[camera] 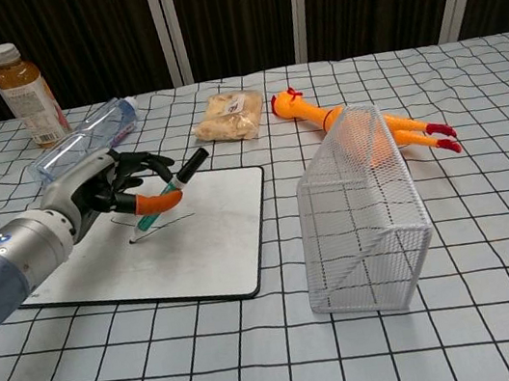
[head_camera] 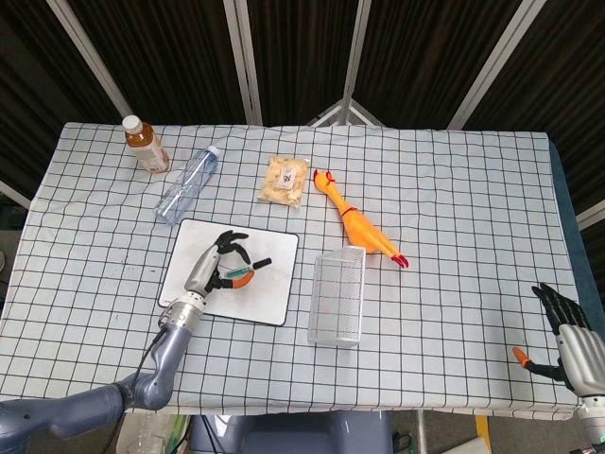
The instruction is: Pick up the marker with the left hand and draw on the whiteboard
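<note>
The whiteboard (head_camera: 270, 305) (camera: 217, 255) lies flat on the checked cloth, left of centre. My left hand (head_camera: 216, 266) (camera: 112, 186) hovers over its left half and pinches a green marker (head_camera: 244, 272) (camera: 165, 192) with a black cap. The marker is tilted, cap up to the right, tip down on the board. A thin dark line (camera: 167, 224) runs across the board beside the tip. My right hand (head_camera: 567, 329) hovers at the table's front right corner with fingers spread and nothing in it; it does not show in the chest view.
A white wire basket (head_camera: 337, 297) (camera: 366, 216) lies on its side right of the board. Behind stand a rubber chicken (head_camera: 357, 221) (camera: 360, 122), a snack bag (head_camera: 285, 180) (camera: 232, 114), a lying clear bottle (head_camera: 189, 183) (camera: 81, 144) and an upright tea bottle (head_camera: 146, 144) (camera: 28, 95).
</note>
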Robot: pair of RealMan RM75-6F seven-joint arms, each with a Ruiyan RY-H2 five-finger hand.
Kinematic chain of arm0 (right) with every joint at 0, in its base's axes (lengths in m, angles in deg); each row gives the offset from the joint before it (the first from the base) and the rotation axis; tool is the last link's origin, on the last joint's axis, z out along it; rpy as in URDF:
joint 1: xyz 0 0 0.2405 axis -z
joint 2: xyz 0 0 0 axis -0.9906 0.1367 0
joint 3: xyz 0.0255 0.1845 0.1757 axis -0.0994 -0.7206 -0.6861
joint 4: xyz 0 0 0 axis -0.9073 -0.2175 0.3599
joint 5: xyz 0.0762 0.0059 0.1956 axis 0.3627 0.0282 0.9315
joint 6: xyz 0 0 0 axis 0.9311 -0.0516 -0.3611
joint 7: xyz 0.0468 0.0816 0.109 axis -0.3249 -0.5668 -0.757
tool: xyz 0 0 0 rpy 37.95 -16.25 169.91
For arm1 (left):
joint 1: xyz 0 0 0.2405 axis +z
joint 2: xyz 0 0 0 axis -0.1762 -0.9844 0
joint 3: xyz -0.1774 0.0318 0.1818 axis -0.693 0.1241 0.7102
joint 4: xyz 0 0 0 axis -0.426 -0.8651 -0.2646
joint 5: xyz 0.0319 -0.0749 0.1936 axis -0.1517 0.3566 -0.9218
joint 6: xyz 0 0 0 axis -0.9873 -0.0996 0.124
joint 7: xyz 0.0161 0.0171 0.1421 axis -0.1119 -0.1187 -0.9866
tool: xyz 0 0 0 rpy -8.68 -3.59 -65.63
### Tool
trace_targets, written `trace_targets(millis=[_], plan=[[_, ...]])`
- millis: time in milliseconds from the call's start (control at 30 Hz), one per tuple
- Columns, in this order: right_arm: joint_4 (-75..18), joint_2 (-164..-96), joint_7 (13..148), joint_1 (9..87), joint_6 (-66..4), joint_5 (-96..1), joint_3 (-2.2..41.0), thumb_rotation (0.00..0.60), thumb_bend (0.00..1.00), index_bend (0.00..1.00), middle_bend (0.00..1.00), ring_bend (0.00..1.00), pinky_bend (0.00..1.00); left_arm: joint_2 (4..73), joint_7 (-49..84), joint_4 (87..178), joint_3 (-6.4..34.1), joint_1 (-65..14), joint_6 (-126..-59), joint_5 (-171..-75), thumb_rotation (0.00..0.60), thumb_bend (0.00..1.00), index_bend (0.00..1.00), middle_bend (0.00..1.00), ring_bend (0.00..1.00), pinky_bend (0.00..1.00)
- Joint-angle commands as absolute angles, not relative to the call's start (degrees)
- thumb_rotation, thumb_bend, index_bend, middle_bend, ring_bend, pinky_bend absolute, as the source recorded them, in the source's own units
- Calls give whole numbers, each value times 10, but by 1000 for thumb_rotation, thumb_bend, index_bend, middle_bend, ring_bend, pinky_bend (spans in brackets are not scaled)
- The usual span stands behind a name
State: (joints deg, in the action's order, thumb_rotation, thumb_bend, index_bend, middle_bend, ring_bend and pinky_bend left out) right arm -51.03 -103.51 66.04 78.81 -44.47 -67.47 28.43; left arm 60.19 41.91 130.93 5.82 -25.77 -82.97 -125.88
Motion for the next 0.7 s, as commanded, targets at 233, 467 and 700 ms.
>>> trace_targets(millis=[233,467,700], plan=[[-512,-1035,662,790,-449,-673,283,600,268,0,0,0,0,552,422,1380,79,-204,-863,-1260,600,563,732,166,0,33],[-513,-1035,664,791,-448,-673,284,600,268,0,0,0,0,487,451,1493,28,-189,-917,-1294,600,562,732,166,0,33],[-512,-1034,666,791,-450,-674,284,600,267,0,0,0,0,438,418,1519,6,-191,-932,-1311,600,560,732,166,0,32]])
